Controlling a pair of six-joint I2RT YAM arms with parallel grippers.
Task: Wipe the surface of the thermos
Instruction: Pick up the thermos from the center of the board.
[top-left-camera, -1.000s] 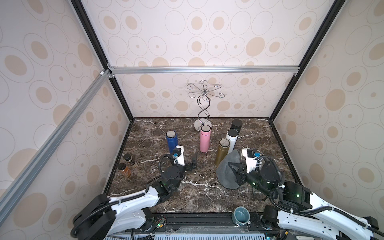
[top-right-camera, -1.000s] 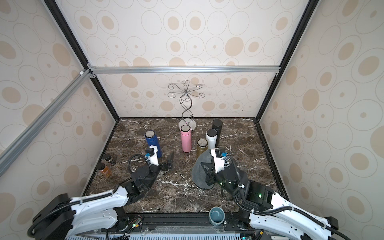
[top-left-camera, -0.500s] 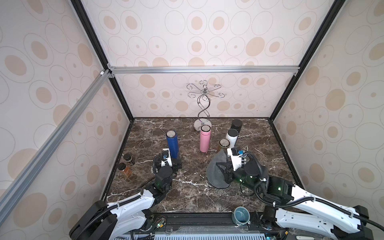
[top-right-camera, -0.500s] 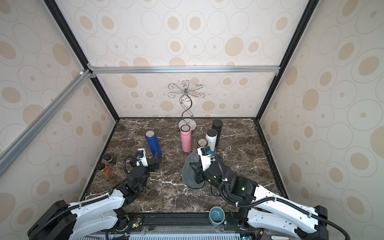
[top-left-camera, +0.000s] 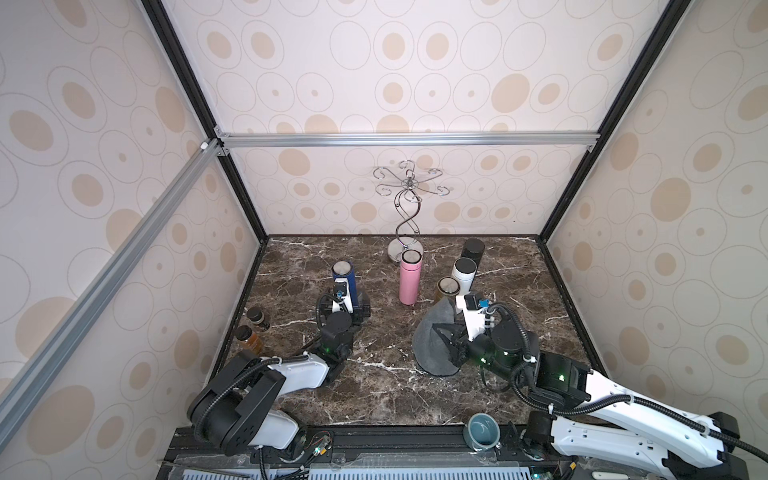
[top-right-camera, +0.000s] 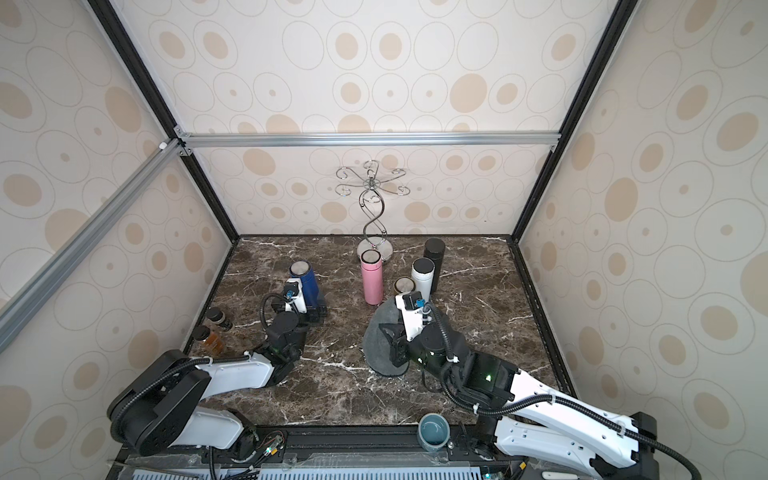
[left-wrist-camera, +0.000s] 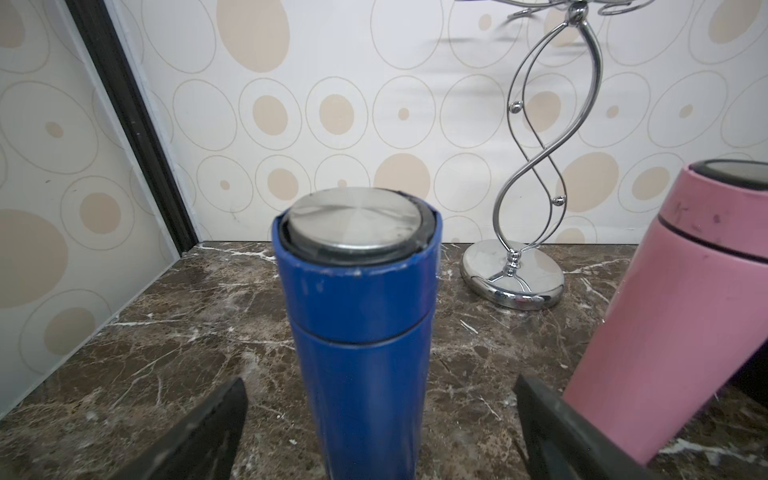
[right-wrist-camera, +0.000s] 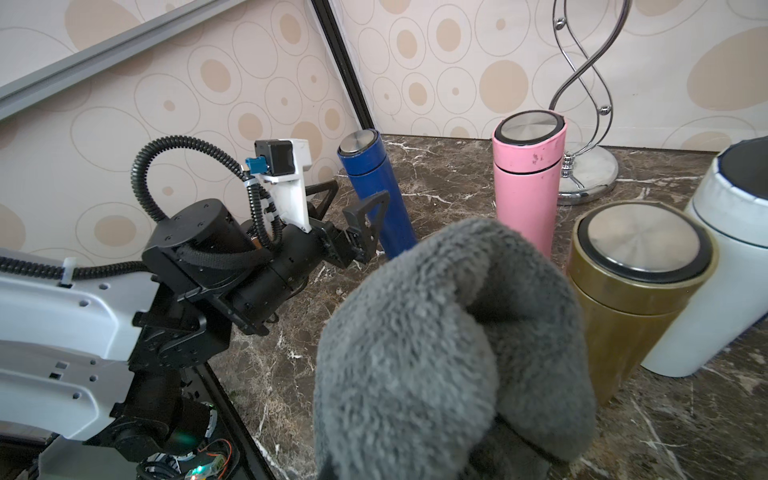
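L gripper (left-wrist-camera: 378, 395) is standing w/ jaws wide apart, straddling the upper body of the blue thermos (left-wrist-camera: 361, 332). Gaps are showing on both sides, so nothing is being gripped yet. A sec ago it was sitting in the gap btwn blue and the pink thermos (left-wrist-camera: 673, 316); now it is lining up square on blue. That is prob. marking blue as the one to wipe, w/ L about to steady it. Blue is standing upright, lid on, in the back-left part of the worktop (top-left-camera: 374, 395).

R gripper (top-left-camera: 448, 344) is staying clamped on the grey cloth (right-wrist-camera: 436, 332) (its jaws are hidden under the pile in the wrist view). It has been drifting from the right side toward the middle. The cloth is still well apart from blue, so no wiping is happening yet.

Room: pink is standing near L's finger on that side, so closing straight in is looking safer than swinging sideways. The gold thermos (right-wrist-camera: 640, 266) and white thermos (right-wrist-camera: 739, 266) are crowding just behind R's cloth. A black thermos (top-left-camera: 473, 249) is standing nearer the back edge, and the chrome stand (top-left-camera: 405, 249) is sitting at mid back edge. Small jars (top-left-camera: 257, 318) are hugging the left edge. The middle and front of the worktop are lying open for R to cross.
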